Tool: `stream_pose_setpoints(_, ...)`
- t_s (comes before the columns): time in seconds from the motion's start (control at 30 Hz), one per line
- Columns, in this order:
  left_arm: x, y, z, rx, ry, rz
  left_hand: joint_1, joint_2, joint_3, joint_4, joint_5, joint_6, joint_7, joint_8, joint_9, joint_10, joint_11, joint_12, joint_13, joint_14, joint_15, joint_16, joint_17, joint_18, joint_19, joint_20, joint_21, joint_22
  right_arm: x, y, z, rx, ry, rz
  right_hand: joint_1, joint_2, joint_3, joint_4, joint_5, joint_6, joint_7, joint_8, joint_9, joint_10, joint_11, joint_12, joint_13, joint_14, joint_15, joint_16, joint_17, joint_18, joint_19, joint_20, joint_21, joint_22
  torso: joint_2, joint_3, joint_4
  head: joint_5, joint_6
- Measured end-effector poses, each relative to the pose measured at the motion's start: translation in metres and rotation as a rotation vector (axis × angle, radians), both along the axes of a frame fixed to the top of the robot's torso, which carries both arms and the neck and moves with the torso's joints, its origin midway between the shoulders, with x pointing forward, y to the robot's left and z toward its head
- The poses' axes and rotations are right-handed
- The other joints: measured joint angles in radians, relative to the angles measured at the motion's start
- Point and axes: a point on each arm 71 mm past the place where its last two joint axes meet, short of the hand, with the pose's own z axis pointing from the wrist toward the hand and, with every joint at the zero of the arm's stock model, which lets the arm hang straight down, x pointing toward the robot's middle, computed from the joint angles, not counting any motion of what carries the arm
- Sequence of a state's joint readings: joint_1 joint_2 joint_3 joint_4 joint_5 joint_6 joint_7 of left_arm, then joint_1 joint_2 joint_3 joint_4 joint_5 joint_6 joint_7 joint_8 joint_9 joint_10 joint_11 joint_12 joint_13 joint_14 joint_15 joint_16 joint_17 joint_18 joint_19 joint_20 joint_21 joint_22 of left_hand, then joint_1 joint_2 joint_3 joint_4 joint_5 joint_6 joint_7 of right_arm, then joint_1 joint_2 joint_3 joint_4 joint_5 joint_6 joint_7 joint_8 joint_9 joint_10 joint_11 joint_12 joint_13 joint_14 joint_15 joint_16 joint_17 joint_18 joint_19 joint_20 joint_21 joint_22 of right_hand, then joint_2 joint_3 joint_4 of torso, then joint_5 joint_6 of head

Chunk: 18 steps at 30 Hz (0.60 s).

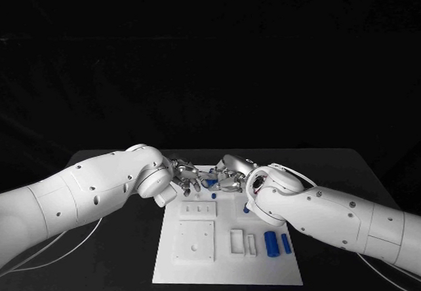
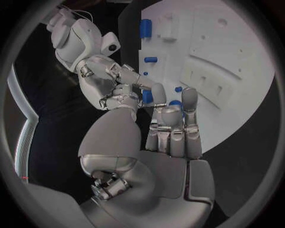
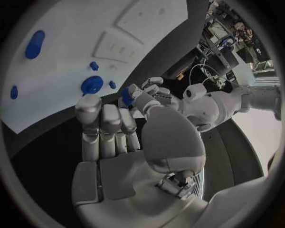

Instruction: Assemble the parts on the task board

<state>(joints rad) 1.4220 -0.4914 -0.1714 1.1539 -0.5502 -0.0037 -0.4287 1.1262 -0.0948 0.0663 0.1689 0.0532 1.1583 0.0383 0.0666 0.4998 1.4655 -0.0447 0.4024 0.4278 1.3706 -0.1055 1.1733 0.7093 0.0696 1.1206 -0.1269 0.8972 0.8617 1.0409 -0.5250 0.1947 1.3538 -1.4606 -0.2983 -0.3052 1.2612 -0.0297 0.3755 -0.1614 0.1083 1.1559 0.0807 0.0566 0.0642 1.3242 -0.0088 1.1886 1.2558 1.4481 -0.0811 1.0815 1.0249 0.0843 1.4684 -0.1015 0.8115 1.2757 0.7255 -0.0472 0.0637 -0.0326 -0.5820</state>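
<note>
Two blue cylinders lie on the board's near right part, and at its far edge both hands meet, right hand pinching a blue part (left hand looks empty).

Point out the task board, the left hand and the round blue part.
task board [image 1: 184, 268], head view, bare near corner.
left hand [image 2: 172, 137], left wrist view, finger backs.
round blue part [image 3: 92, 84], right wrist view, top face.

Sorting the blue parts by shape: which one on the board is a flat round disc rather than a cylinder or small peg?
The blue disc, lying flat on the task board just beyond the right hand. The rest are elongated or much smaller.
</note>
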Motion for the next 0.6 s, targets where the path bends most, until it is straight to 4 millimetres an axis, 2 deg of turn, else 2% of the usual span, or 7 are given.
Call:
stream_pose_setpoints(0.17, 0.0002, 0.0005, -0.0007, 0.001, 0.001, 0.001, 0.003, 0.004, -0.008, -0.017, 0.0, 0.0, 0.0, 0.0, -0.002, 0.0, 0.0, 0.0, 0.0, -0.004, 0.0, 0.0, -0.003, 0.0, 0.006, 0.001, -0.019, 0.023, -0.0007, 0.0014, -0.0015, -0.006, 0.007, 0.006, -0.001, -0.001, 0.0, 0.0, 0.0, 0.0, 0.0, 0.002, 0.0, 0.0, 0.0, 0.0, -0.001, 0.001, -0.001, 0.0, 0.0, 0.0, 0.0, 0.0, 0.0, 0.0, 0.0, 0.0008, 0.0005, 0.0, 0.0)
stream_pose_setpoints(0.3, 0.0001, 0.0003, -0.002, 0.004, 0.003, 0.0, 0.022, 0.061, -0.02, -0.064, 0.0, 0.0, 0.0, 0.0, 0.0, 0.0, 0.0, 0.0, 0.002, -0.004, 0.0, 0.0, 0.003, 0.0, 0.012, 0.002, -0.029, 0.037, -0.001, 0.0022, -0.0023, -0.01, 0.011, 0.009, -0.003, -0.003, 0.0, 0.0, 0.0, 0.002, -0.002, 0.002, 0.0, 0.0, 0.0, 0.0, -0.001, 0.001, -0.001, 0.0, 0.0, 0.0, 0.0, 0.0, -0.001, -0.001, 0.0, 0.0008, 0.0002, 0.001, 0.0)
stream_pose_setpoints(0.33, 0.0, 0.0002, -0.0026, 0.005, 0.004, -0.001, 0.029, 0.081, -0.03, -0.089, 0.0, 0.0, 0.0, 0.0, 0.001, 0.0, 0.0, 0.0, 0.002, -0.004, 0.0, 0.0, 0.003, 0.0, 0.012, 0.002, -0.032, 0.043, -0.001, 0.0024, -0.0024, -0.01, 0.012, 0.009, -0.003, -0.003, 0.0, 0.0, 0.0, 0.002, -0.002, 0.002, 0.0, 0.0, 0.0, 0.0, -0.001, 0.001, -0.001, 0.0, 0.0, 0.0, 0.0, 0.0, -0.004, -0.003, 0.0, 0.0008, 0.0002, 0.001, 0.0)
stream_pose_setpoints(0.4, -0.0004, 0.0001, -0.0041, 0.009, 0.007, -0.003, 0.034, 0.105, -0.05, -0.122, 0.005, -0.003, -0.003, 0.0, 0.001, 0.0, 0.0, 0.0, 0.002, -0.004, 0.0, 0.0, 0.003, 0.0, 0.012, 0.002, -0.041, 0.054, -0.0011, 0.0028, -0.0025, -0.011, 0.012, 0.01, -0.003, -0.003, 0.0, 0.0, 0.0, 0.002, -0.002, 0.002, 0.0, 0.0, 0.0, 0.0, -0.001, 0.001, -0.001, 0.0, 0.0, 0.0, 0.0, 0.0, -0.004, -0.003, 0.0, 0.0008, -0.0004, 0.002, 0.0)
stream_pose_setpoints(0.6, -0.0013, -0.0005, -0.0083, 0.016, 0.019, -0.01, 0.036, 0.114, -0.071, -0.147, 0.006, -0.003, -0.003, 0.0, -0.002, 0.0, 0.0, 0.004, 0.001, -0.004, 0.0, 0.007, 0.008, 0.0, 0.018, 0.0, -0.057, 0.075, -0.0014, 0.0032, -0.0035, -0.013, 0.016, 0.011, -0.003, -0.003, 0.0, 0.0, 0.0, 0.0, -0.003, 0.002, 0.0, 0.0, 0.0, 0.0, -0.001, 0.001, -0.001, 0.0, 0.0, 0.0, 0.0, 0.0, -0.004, -0.003, 0.001, 0.001, -0.0014, 0.001, 0.0)
